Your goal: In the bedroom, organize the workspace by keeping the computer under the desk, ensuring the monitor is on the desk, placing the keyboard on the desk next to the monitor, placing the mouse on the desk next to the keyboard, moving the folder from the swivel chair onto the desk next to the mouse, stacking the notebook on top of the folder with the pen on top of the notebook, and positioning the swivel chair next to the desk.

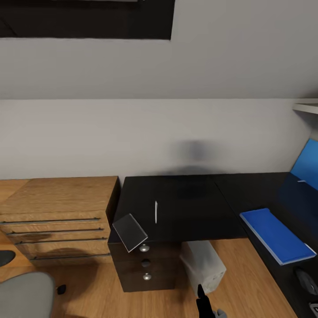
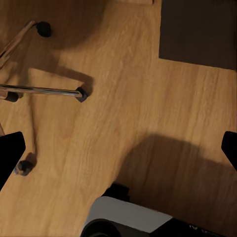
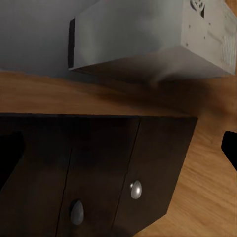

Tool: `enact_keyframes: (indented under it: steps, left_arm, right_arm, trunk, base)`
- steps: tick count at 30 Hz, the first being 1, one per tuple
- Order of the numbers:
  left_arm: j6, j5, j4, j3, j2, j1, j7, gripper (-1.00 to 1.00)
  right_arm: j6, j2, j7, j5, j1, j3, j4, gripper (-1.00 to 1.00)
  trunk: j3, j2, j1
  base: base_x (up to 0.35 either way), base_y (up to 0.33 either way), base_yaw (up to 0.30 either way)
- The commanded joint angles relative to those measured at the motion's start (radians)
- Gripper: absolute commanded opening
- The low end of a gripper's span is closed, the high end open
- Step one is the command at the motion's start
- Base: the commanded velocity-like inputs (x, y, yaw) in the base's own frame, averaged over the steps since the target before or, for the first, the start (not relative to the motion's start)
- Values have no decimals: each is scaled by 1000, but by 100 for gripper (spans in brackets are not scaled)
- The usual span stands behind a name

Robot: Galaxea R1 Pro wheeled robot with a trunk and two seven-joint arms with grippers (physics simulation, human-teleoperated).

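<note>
Desk (image 1: 185, 198), black and L-shaped, fills the middle of the head view and runs on to four o'clock along the right wall. Its drawer pedestal (image 1: 143, 265) with round silver knobs stands under the front edge at six o'clock. Beside the pedestal, under the desk, the computer (image 1: 204, 263) stands on the wood floor (image 1: 101, 296); in the right wrist view the same pale case (image 3: 148, 37) is just behind the pedestal (image 3: 98, 168). At nine o'clock a light-wood drawer chest (image 1: 55, 212) stands just beside the desk. The swivel chair (image 1: 24, 293) shows at seven o'clock, well apart from the desk, and its chrome base (image 2: 44, 90) is in the left wrist view. The folder (image 1: 276, 234) lies flat on the desk at four o'clock. The notebook (image 1: 129, 232) sits tilted at the front edge, above the pedestal, near the pen (image 1: 156, 212). A dark oval at five o'clock is perhaps the mouse (image 1: 306, 281). The left gripper (image 2: 118, 148) has its jaws wide apart with nothing between them; the right gripper (image 3: 118, 148) is the same.
</note>
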Motion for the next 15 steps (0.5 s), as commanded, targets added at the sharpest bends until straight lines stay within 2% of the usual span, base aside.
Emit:
enact_keyframes:
  steps: [1,15]
  left_arm:
    - [-5,9,0,-19,2,-1,7,100]
    - [-6,8,0,-32,2,-1,7,100]
  right_arm:
    - [-8,-1,8,0,-1,-8,1,100]
    - [-14,-4,13,4,-1,-7,1,100]
  trunk:
    - [-1,-1,0]
    - [0,-1,0]
  base:
    - [-218,0,28]
    - [-310,0,6]
